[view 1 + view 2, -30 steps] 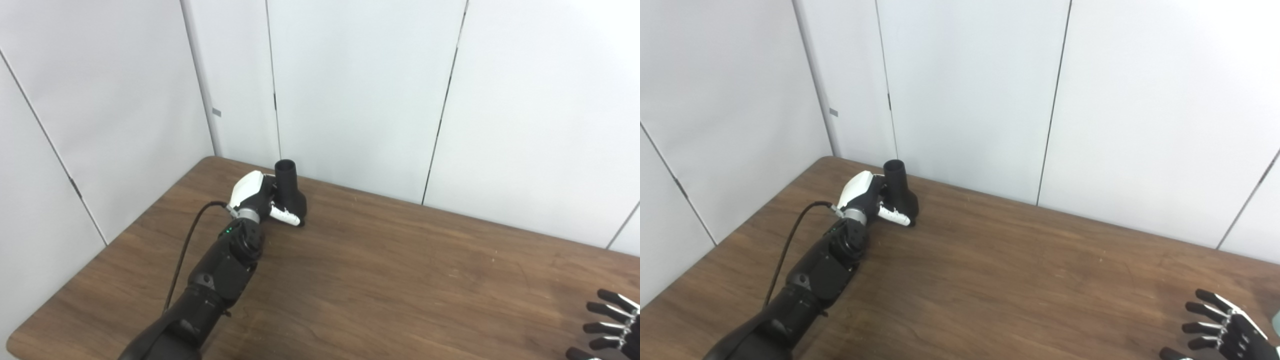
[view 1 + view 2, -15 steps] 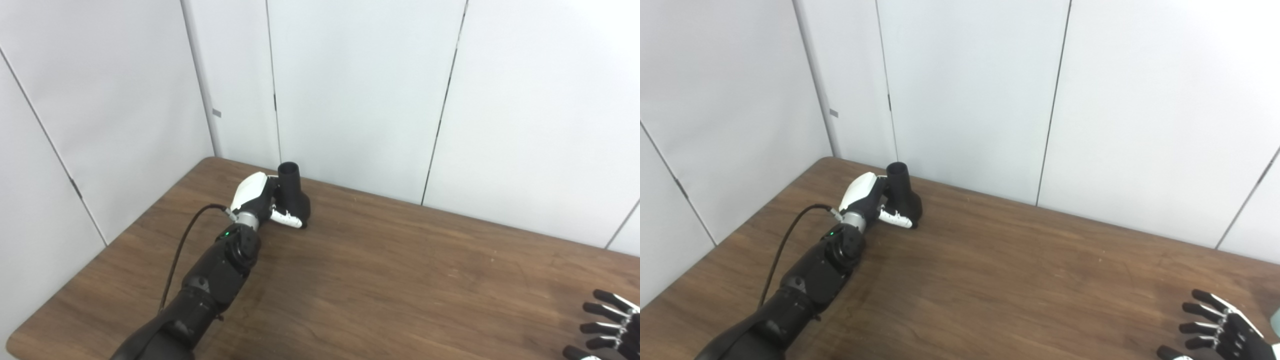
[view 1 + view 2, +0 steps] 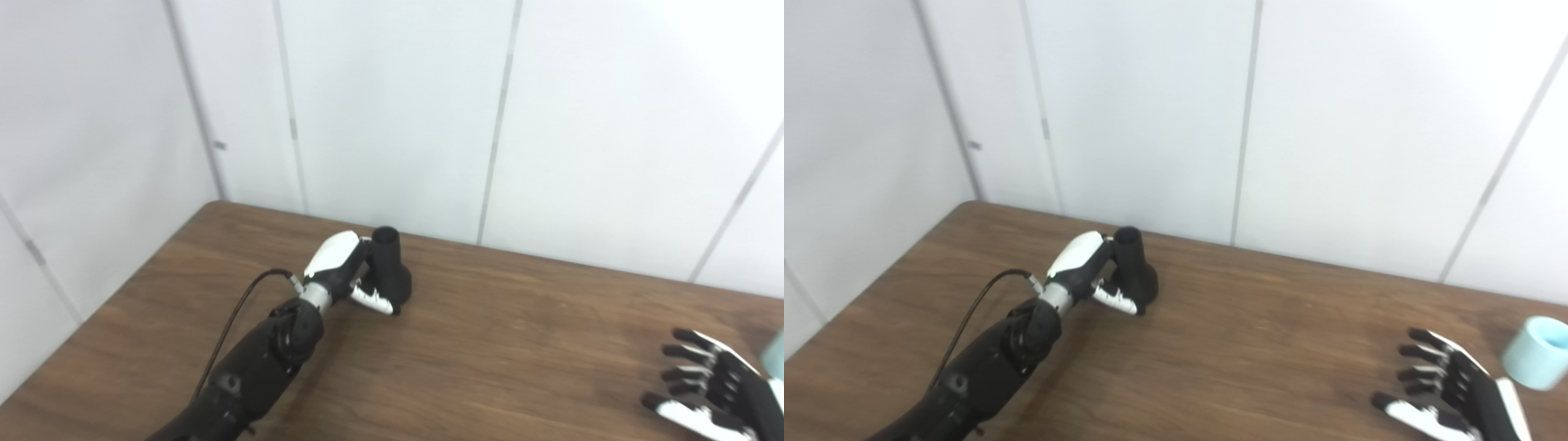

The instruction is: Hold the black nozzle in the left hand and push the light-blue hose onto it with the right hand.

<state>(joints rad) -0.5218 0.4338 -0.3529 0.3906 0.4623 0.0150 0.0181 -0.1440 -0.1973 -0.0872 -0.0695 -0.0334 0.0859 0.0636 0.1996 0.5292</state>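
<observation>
In your left eye view, the left hand [image 3: 340,269] with its white back and black fingers is far out near the table's back edge, wrapped around the black plastic nozzle [image 3: 392,269]. The fingers curl behind the narrow neck and the white-tipped thumb lies across the front of the flared base, so the hand is grasping the nozzle. The nozzle stands nearly upright, round opening up, base down at the brown wood-grain tabletop [image 3: 490,367]; you cannot tell whether the base touches the wood. A black cable [image 3: 229,327] loops beside the dark forearm. At the bottom right corner you see the right hand [image 3: 704,392], palm open, fingers spread and released, holding nothing. A sliver of pale blue shows at the right edge beside it. White wall panels [image 3: 398,110] with grey seams stand behind the table.

In your right eye view, the left hand's grip on the nozzle [image 3: 1134,269] looks the same. Here the light-blue cylindrical hose end [image 3: 1536,360] is plainly visible, standing on the tabletop at the far right, open mouth facing up. The right hand [image 3: 1448,392] is just beside it, to its left and a little nearer you, fingers splayed and apart from the hose. The hose and nozzle are well apart, across the table's width.
</observation>
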